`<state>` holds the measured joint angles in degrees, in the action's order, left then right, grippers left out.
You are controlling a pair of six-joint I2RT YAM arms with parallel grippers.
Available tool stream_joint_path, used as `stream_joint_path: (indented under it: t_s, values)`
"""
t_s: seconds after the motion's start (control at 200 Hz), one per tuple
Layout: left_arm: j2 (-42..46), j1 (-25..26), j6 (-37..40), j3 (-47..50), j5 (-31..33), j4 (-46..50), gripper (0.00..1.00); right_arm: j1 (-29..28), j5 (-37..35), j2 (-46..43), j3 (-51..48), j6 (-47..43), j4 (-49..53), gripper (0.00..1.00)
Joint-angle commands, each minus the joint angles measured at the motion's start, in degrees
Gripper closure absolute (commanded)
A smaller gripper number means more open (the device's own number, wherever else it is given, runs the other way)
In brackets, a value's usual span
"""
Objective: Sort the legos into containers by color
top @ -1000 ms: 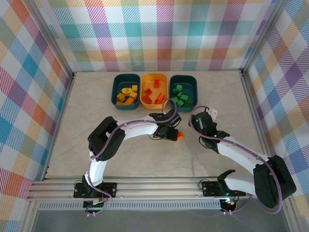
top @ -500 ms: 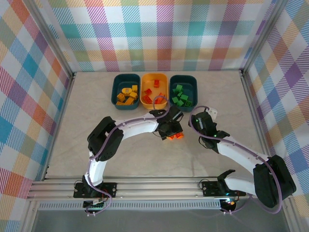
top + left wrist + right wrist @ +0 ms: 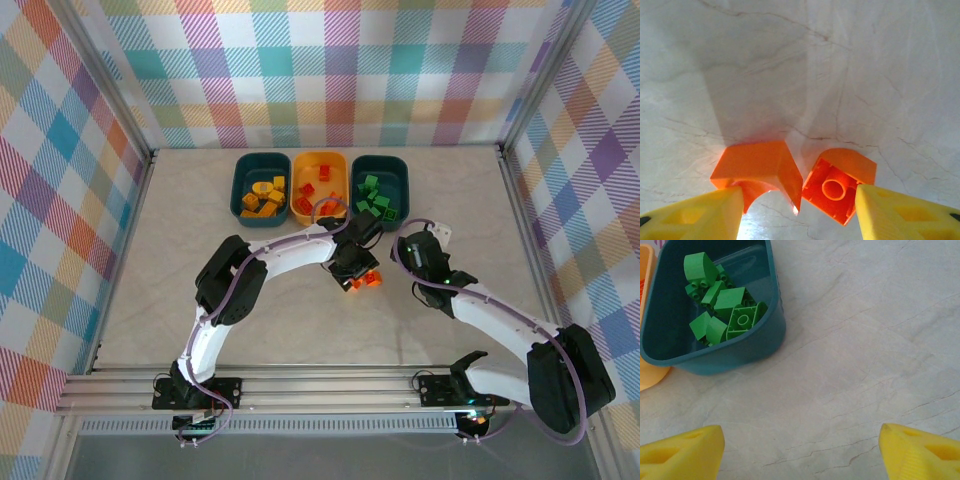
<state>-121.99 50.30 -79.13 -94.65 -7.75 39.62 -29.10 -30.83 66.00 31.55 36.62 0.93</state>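
Two red-orange legos lie side by side on the table, an arch-shaped one (image 3: 757, 167) and a square one lying hollow side up (image 3: 840, 185). My left gripper (image 3: 797, 200) is partly closed, a yellow finger outside each lego. From above, both legos (image 3: 364, 281) sit just under the left gripper (image 3: 357, 270). My right gripper (image 3: 800, 440) is open over bare table, near the right teal tub (image 3: 747, 347) of green legos (image 3: 727, 302). At the back stand a teal tub (image 3: 238, 190) of yellow legos, a yellow-orange tub (image 3: 319, 158) of red-orange legos and the teal tub (image 3: 404, 186) of green ones. The right gripper (image 3: 412, 248) hangs in front of that last tub.
Metal frame rails (image 3: 140, 215) and checked cloth walls close the table on three sides. A rail (image 3: 320, 372) runs across the near edge by the arm bases. Open marble surface (image 3: 170, 270) lies left of the arms.
The left arm has swung round and its gripper now straddles both red-orange legos, which were partly covered a second ago. The right arm has stayed still.
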Motion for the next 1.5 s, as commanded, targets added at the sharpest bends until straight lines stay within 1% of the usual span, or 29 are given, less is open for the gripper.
stream_joint_path:
  t_s: [0.0,0.165,0.455,0.515,0.57,0.615,0.67,0.745,0.82,0.88,0.935,0.985,1.03,1.085,1.135,1.19,1.285,1.37,1.495]
  values:
    - [-1.38,-0.43,-1.04,-0.49,-1.28,4.5,0.39,0.19,0.33,-0.87,0.04,-0.5,-0.65,0.19]
    - [0.67,-0.47,0.18,-1.42,-0.46,5.08,0.39,0.23,0.33,-0.87,0.02,-0.41,-0.66,0.19]
    - [2.04,-0.14,0.46,-0.17,-1.73,4.3,0.39,0.23,0.87,-0.43,0.12,-0.41,-0.91,0.19]
    - [2.01,0.39,2.22,-0.19,-0.82,3.81,0.39,0.17,0.91,-0.34,0.1,-0.41,-0.85,0.19]
    - [2.33,1.16,5.21,-0.27,1.54,3.98,0.39,0.19,0.86,-0.34,0.1,-0.41,-0.78,0.19]
    - [2.77,1.86,9.45,-0.27,3.73,3.53,0.39,0.19,0.73,-0.42,0.17,-0.51,-0.68,0.19]
    - [3.57,2.5,14.2,-0.23,7.66,5.11,0.39,0.19,0.6,-0.74,0.09,-0.5,-0.57,0.19]
    - [5.72,3.3,19.94,2.28,13.3,5.77,0.38,0.14,0.43,-1.06,-0.08,-0.5,-0.39,0.19]
    - [8.17,3.66,25.71,6.05,15.83,4.01,0.38,0.19,0.21,-1.53,-0.13,-0.34,-0.24,0.19]
    - [9.54,3.83,31.49,8.39,15.12,1.4,0.37,0.14,0.16,-1.73,-0.15,-0.09,-0.01,0.19]
    - [9.92,4.22,35.08,8.78,16.33,2.09,0.36,0.19,0.27,-1.75,-0.24,0.1,-0.07,0.19]
    - [10.47,4.98,41.06,9.96,14.95,-0.54,0.34,0.27,0.17,-1.67,-0.23,0.27,-0.02,0.19]
    - [10.6,5.69,44.21,10.25,15.22,-0.9,0.34,0.48,0.01,-1.65,-0.2,0.67,0.36,0.19]
    - [10.48,6.74,50.0,10.32,13.25,-2.53,0.33,1.01,-0.1,-1.73,-0.31,1.26,0.94,0.19]
    - [10.3,7.79,52.65,9.88,14.71,-2.18,0.34,1.77,-0.33,-2.03,-0.28,2.2,1.88,0.19]
    - [10.45,8.76,56.4,9.54,13.13,-2.84,0.34,2.82,-0.26,-2.71,-0.68,3.37,2.67,0.19]
    - [11.27,10.09,60.15,9.45,10.72,-4.16,0.34,4.86,0.19,-4.32,-1.63,5.07,3.7,0.19]
    - [11.48,10.86,61.98,9.19,8.26,-5.01,0.33,6.85,1.64,-5.52,-2.44,6.58,4.21,0.19]
    - [8.0,11.29,62.39,6.4,9.4,-2.31,0.34,8.97,4.53,-5.61,-2.91,7.79,3.93,0.19]
